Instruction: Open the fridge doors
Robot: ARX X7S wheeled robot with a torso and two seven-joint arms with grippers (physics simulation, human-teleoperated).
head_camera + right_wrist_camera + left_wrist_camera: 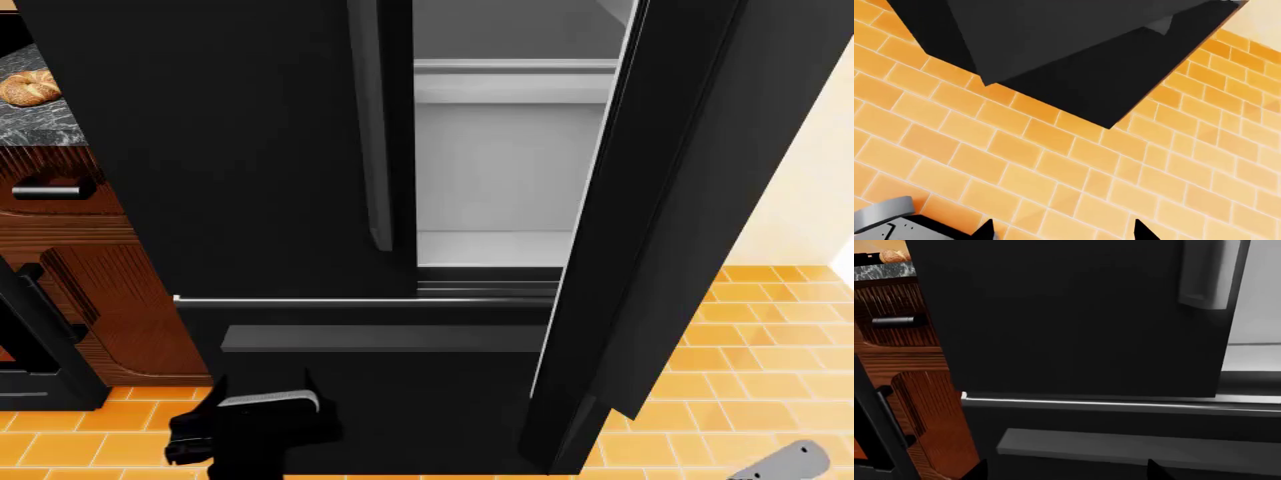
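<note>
The left fridge door [227, 150] is a glossy black panel that stands closed, its vertical grey bar handle [375, 130] along its inner edge. The right fridge door [667, 200] is swung out, seen nearly edge-on, and the white interior [507, 160] shows between the two. My left gripper [260, 390] is low in front of the drawer front, below the left door. In the left wrist view it [1066, 474] is open and empty, facing the left door [1074, 315] and the handle's lower end [1204, 277]. My right gripper [1064, 232] is open over floor tiles, to the right of the open door.
A wide black drawer front with a horizontal grey handle [387, 338] sits under the doors. Brown wooden cabinets [94, 290] and a marble counter with bread [27, 88] stand at the left. A dark appliance edge [34, 330] juts out at the lower left. Orange tiled floor [747, 340] lies to the right.
</note>
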